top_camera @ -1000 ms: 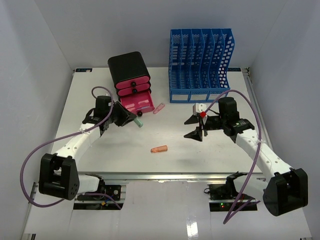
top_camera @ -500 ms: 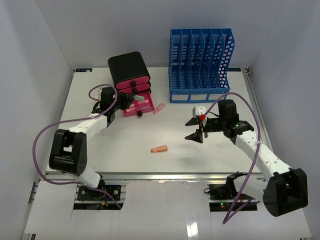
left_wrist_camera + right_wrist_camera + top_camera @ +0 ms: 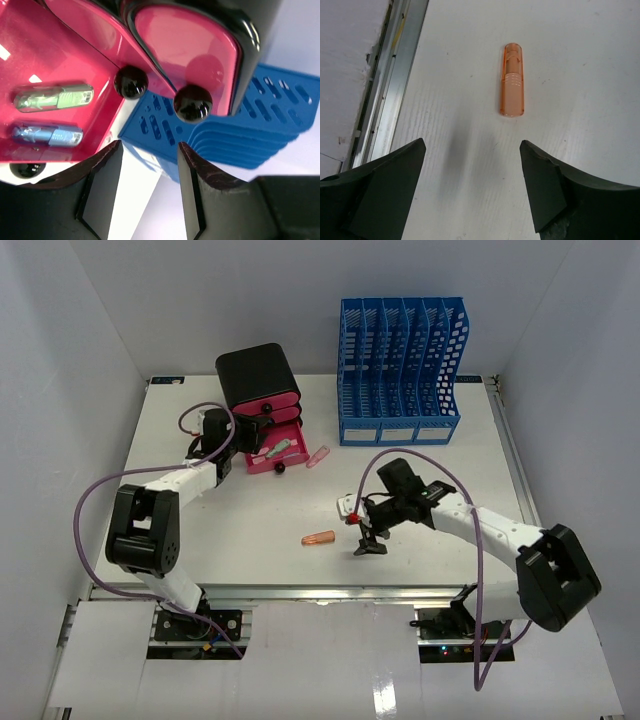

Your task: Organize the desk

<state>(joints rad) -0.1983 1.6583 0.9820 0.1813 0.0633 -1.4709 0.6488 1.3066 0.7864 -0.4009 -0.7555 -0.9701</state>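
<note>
The white desk (image 3: 450,465) carries an orange translucent cap (image 3: 319,537) near its front middle. My right gripper (image 3: 356,528) hovers just right of it, open, with the cap (image 3: 512,80) lying a little ahead of the empty fingers (image 3: 472,145). My left gripper (image 3: 240,443) is open at the pulled-out bottom drawer (image 3: 272,451) of the black box (image 3: 258,375) and holds nothing (image 3: 150,150). In the drawer (image 3: 45,60) lie a green piece (image 3: 54,97) and a blue piece (image 3: 47,135). A pink cap (image 3: 318,456) rests on the desk right of the drawer.
A blue slotted file rack (image 3: 400,370) stands at the back right. The metal rail (image 3: 320,592) runs along the front edge, seen at the left of the right wrist view (image 3: 395,75). Purple cables loop beside both arms.
My left gripper carried the green piece to the drawer, opened and left it inside. My right arm swung left and forward to the orange cap, its jaws spreading wider.
</note>
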